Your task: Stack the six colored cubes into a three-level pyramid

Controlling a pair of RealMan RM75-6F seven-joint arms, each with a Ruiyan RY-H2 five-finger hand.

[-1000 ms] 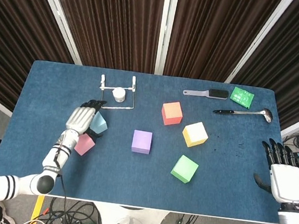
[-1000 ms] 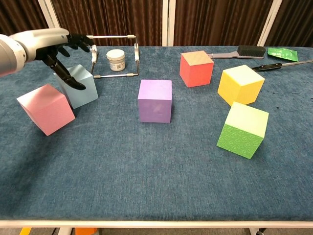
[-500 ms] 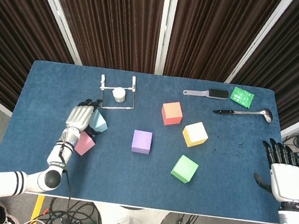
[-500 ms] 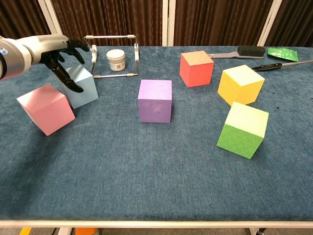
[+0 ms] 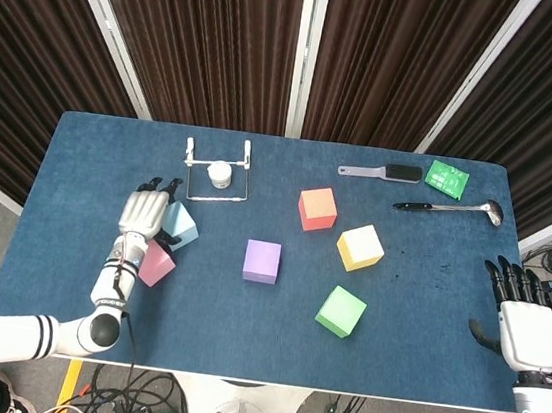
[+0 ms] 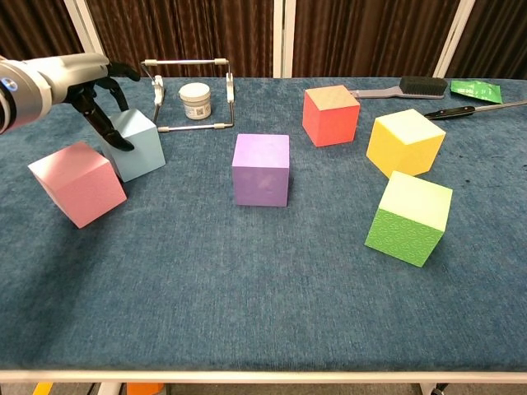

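Near the tabletop's left edge, the left hand (image 6: 78, 72) hovers over the blue cube (image 6: 136, 144), fingers spread, seemingly not gripping; pink cube (image 6: 78, 183) beside it. Right hand (image 5: 526, 328) rests open.

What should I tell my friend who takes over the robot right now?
Left robot hand: over the light blue cube, fingers apart around it; a firm hold cannot be told.
Right robot hand: open at the table's right edge, holding nothing.
Cubes: pink cube touching the light blue one at the left; purple cube in the middle; red cube, yellow cube and green cube on the right. All six sit on the blue table.
Done: nothing stacked yet.
Left: gather three cubes in a row, put two on top, then one on top of those.
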